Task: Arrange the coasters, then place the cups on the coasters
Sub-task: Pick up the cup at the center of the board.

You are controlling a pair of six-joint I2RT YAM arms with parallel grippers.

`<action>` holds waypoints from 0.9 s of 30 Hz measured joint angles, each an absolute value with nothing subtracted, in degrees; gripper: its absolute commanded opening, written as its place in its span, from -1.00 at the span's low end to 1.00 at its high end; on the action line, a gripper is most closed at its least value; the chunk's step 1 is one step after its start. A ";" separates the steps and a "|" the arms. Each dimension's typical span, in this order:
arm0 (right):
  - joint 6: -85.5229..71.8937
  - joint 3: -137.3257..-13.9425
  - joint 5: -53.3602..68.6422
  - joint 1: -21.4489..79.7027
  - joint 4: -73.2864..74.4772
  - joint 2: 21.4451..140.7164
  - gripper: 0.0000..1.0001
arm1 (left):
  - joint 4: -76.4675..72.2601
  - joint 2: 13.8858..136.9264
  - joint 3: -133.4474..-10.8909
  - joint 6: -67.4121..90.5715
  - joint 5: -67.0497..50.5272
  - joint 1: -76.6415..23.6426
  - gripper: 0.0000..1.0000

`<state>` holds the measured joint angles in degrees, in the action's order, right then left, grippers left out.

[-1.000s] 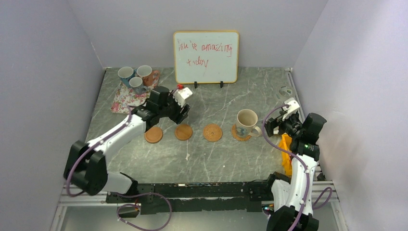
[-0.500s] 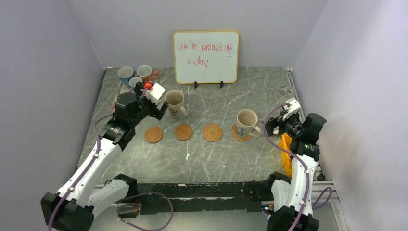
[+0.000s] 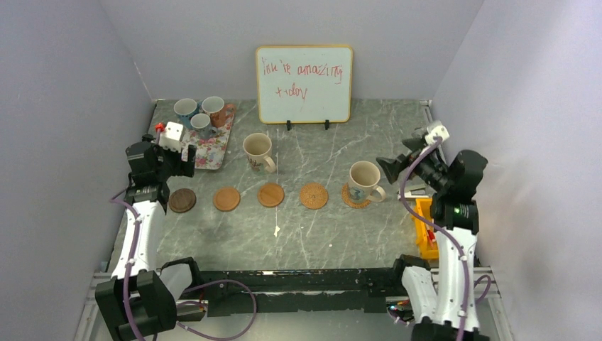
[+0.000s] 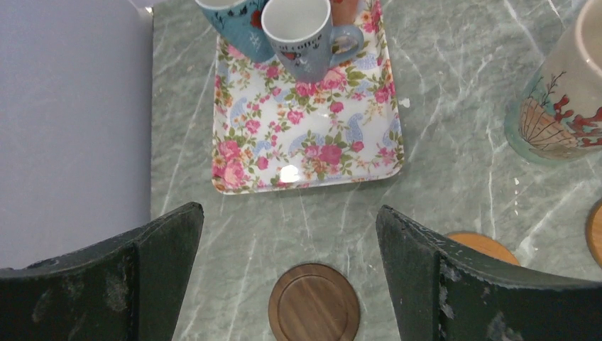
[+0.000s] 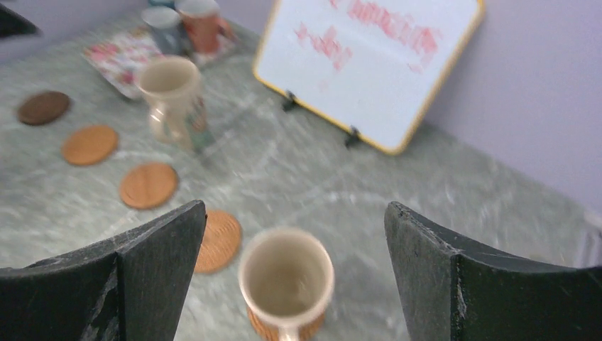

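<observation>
Your five round coasters line the middle of the top view, the dark brown wooden disc (image 3: 182, 200) leftmost. Only the rightmost tan coaster (image 3: 348, 199) carries a cream printed mug (image 3: 364, 180); the other cream mug (image 3: 258, 152) stands on the bare grey marble tabletop (image 3: 319, 153) behind the row. Three small mugs (image 3: 201, 122) crowd the floral rectangular tray (image 3: 213, 145) at upper left, and your left claw (image 4: 287, 220) above the dark disc and right claw (image 5: 294, 213) near the seated mug both gape wide, empty.

Left claw (image 4: 289, 215), right claw (image 5: 296, 211): wide open.

You have on hand:
- dark brown coaster (image 3: 182, 200): one
- tan coasters (image 3: 270, 195): four (one mostly covered), so five coasters in all
- cream cups (image 3: 257, 150): two
- smaller cups (image 3: 201, 122): three, so five cups in all
- floral tray (image 4: 312, 145): one
- whiteboard (image 3: 304, 84): one
</observation>
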<state>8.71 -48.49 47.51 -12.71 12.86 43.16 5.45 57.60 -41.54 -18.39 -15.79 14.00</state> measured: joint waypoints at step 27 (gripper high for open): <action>13.82 -77.78 10.57 44.01 16.36 95.48 1.00 | -5.10 54.00 -28.05 -11.44 -26.33 23.03 0.93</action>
